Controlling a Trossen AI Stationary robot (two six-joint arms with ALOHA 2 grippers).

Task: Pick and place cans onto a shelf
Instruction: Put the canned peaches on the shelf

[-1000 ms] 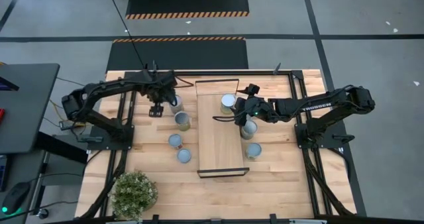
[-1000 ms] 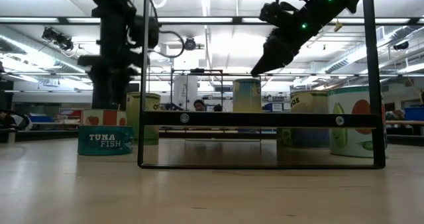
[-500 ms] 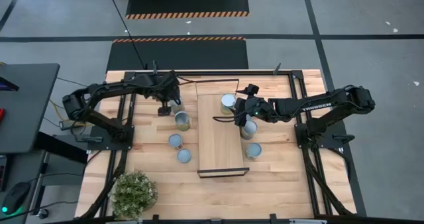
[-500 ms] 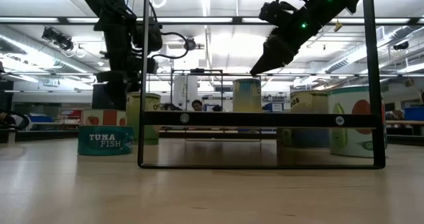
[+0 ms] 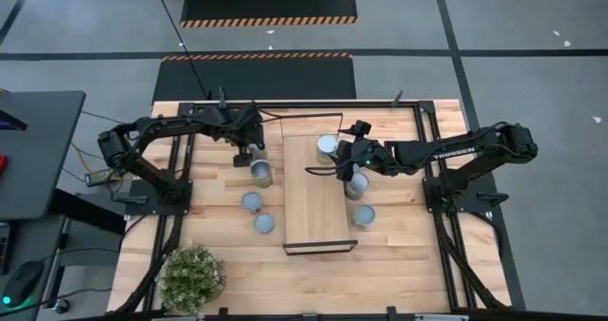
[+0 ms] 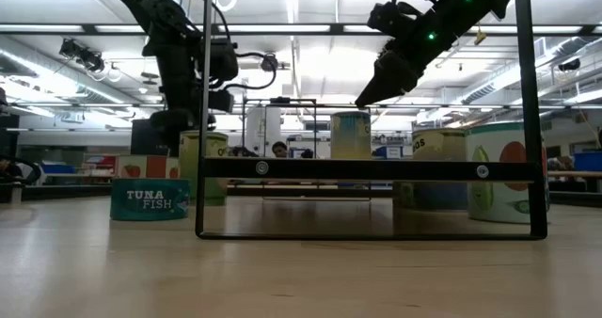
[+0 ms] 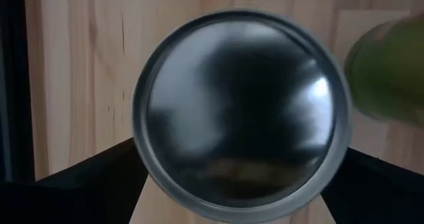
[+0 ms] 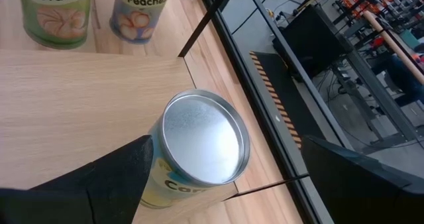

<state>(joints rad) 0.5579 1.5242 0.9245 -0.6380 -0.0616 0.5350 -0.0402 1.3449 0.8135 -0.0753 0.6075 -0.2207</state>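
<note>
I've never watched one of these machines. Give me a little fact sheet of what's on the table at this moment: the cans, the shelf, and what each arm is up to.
shelf: long wooden board lying mid-table
can on shelf: one, at the far end
cans left of shelf: four, nearest the arm
cans right of shelf: two visible, one standing clear of the arm
left end effector: open, poised over a can top
right end effector: open, beside the can on the shelf, not gripping
other: potted plant at the near left corner
</note>
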